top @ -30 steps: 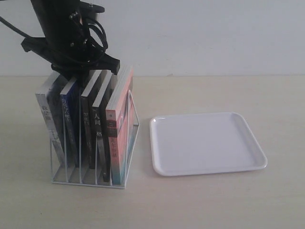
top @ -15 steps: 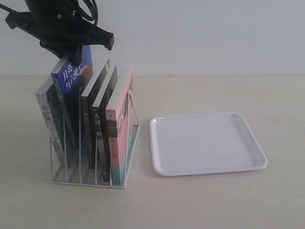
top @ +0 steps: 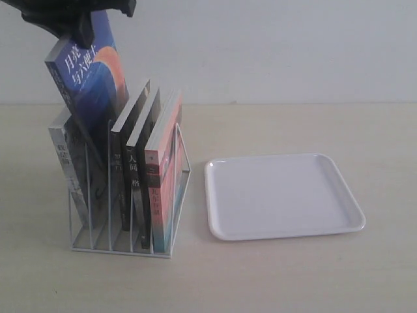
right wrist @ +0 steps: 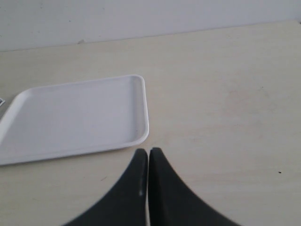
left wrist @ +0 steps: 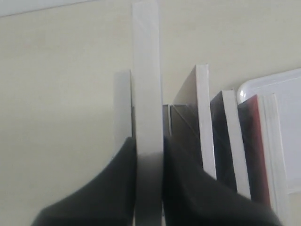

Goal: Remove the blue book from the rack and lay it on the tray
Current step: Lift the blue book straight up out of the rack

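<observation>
Table (top: pixel 273 280): pale wood-look top, carries rack and tray side by side.
Rack (top: pixel 124 252): white wire, on the left of the exterior view, loop dividers upright on a wire base.
Pink-and-teal book (top: pixel 163 176): outermost slot, on the tray side, spine to camera, leaning a little.
Black-spined books (top: pixel 118 179): two, in the middle slots next to the pink-and-teal book, both leaning the same way.
Grey book (top: pixel 65 169): far-left slot, tilted.
Tray (top: pixel 283 195): glossy white, flat on the table right of the rack, near it but not touching; in the right wrist view its rim (right wrist: pixel 143 108) lies just beyond the fingertips.
Blue book (top: pixel 91 85): cover to camera, tilted with its top towards the left, mostly above the other books; lower end sits down between the grey book and the nearer black-spined book, dividers crossing in front of it. Well apart from the tray.
In the way: the neighbouring books and the dividers flank the book's lower end closely.
Left gripper (top: pixel 85 26): at the top edge of frame, pinching the blue book's top edge; the left wrist view shows dark fingers (left wrist: pixel 117 188) on either side of the page edge (left wrist: pixel 148 94).
Right gripper (right wrist: pixel 148 153): fingers pressed together with nothing between them, over bare table beside the tray.
Wall (top: pixel 273 45): plain white, behind everything.
</observation>
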### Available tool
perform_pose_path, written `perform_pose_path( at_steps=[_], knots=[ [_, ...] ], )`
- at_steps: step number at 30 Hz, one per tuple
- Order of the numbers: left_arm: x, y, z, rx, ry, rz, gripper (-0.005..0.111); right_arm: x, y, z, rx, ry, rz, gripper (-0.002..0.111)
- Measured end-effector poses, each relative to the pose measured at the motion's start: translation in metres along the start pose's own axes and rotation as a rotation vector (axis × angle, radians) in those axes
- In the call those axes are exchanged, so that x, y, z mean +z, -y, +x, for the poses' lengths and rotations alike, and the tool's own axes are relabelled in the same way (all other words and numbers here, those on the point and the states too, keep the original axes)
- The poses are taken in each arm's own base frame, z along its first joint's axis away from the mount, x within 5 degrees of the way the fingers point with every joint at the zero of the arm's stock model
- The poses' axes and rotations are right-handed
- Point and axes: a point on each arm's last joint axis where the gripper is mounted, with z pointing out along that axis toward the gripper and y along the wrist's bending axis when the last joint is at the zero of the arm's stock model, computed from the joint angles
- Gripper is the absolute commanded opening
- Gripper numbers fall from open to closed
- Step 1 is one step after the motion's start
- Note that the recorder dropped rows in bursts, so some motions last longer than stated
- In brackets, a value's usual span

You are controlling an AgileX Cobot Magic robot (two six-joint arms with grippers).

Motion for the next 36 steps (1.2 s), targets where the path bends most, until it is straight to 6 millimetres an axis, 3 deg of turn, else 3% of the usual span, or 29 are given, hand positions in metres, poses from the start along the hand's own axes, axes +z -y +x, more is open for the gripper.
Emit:
perform_pose_path(
  at_steps=[16,25,36],
  knots=[
    [-0.087,-0.031,0.013,-0.076,0.178,0.064,0.009,0.000,0.000,0.000,0.000,0.000,0.000,0.000],
    [-0.136,-0.043,0.030,-0.159,0.265,0.208,0.009,0.000,0.000,0.000,0.000,0.000,0.000,0.000],
    [-0.165,-0.055,0.047,-0.189,0.350,0.258,0.009,0.000,0.000,0.000,0.000,0.000,0.000,0.000]
  ],
)
